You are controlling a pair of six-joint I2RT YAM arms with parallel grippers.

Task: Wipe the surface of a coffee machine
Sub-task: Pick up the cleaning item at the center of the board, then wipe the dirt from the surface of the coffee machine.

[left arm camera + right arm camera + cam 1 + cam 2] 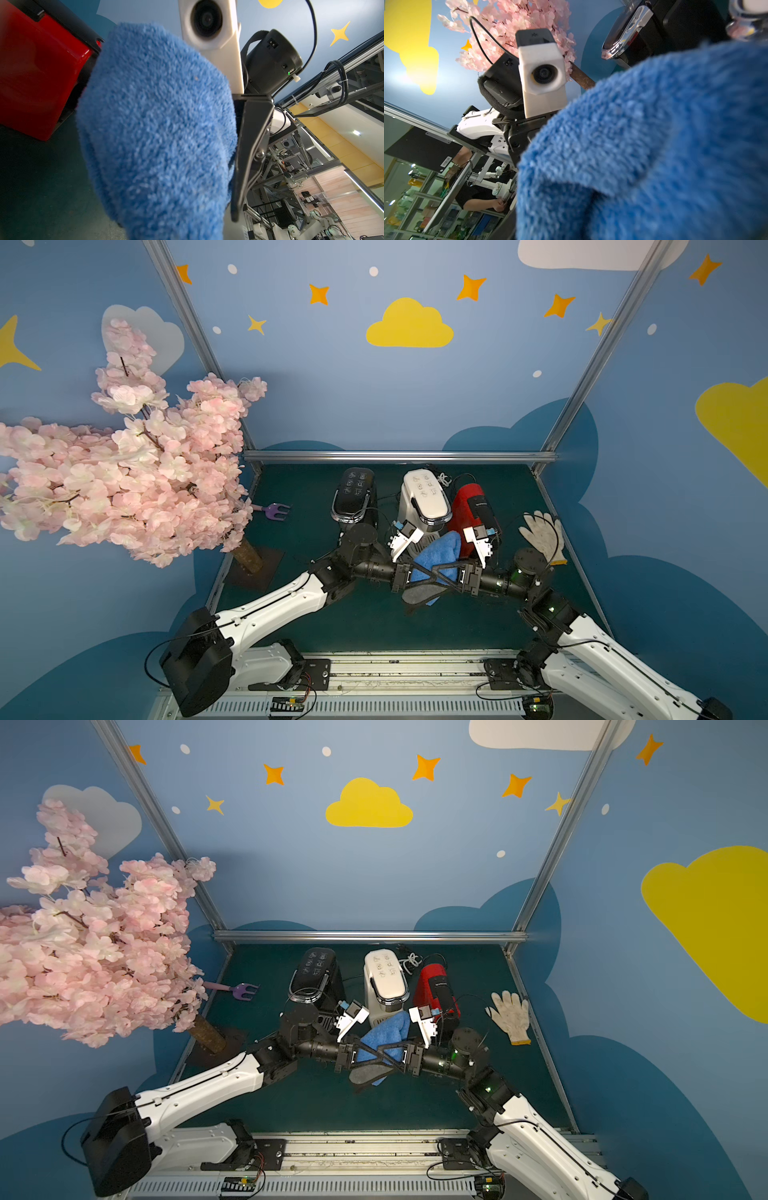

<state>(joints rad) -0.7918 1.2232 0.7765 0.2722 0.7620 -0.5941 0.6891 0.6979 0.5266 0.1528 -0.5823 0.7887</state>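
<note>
A big pink blossom tree (124, 472) stands on the left side of the dark green table (332, 626). 2 white and black robot arms reach in from the front, the left arm (274, 605) and the right arm (590, 639), and they meet in the middle. At the back, 3 coffee machines stand in a row: a black coffee machine (353, 493), a white coffee machine (424, 497) and a red coffee machine (469, 502). A fluffy blue cloth (436, 549) hangs up off the table, just in front of the white and red ones; I cannot tell if it touches them. The left gripper (430, 572) is clamped tight on the cloth. The right gripper (446, 574) is right beside it at the cloth, but I cannot tell if it is pinching or loose. A white glove (542, 535) lies flat at the right. A little purple fork (276, 512) lies near the tree.
</note>
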